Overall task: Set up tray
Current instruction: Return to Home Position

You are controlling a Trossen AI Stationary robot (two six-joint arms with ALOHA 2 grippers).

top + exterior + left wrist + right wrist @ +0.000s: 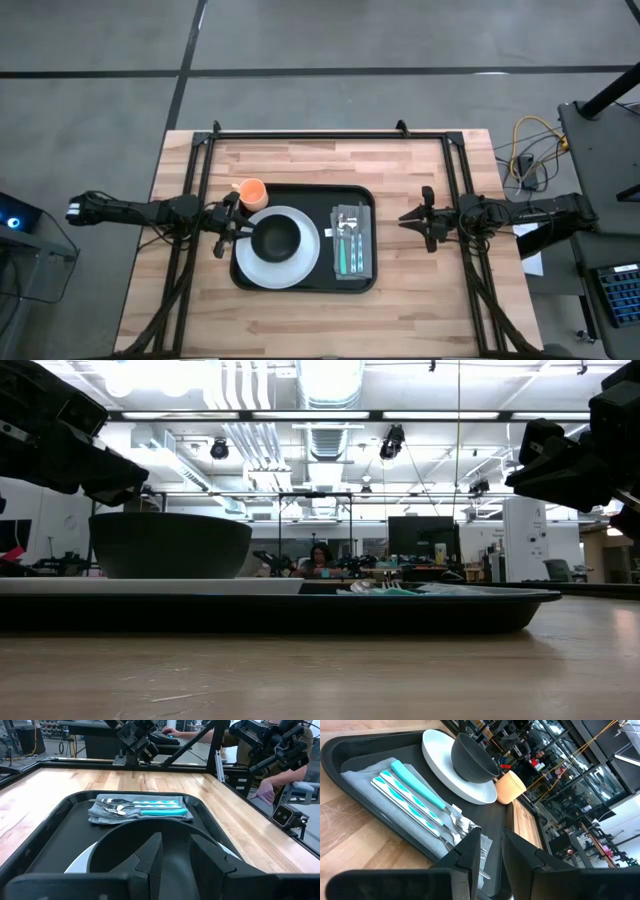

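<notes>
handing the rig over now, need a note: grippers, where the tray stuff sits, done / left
Left gripper: open, empty, at the tray's left edge, facing the black bowl.
Right gripper: open, empty, over the table right of the tray.
On tray: bowl on white plate at left; gray napkin at right with the cutlery on it. Orange cup at the corner beside the plate.
Done: tray looks set.
Left: bring both arms home; probably nothing else.
</notes>
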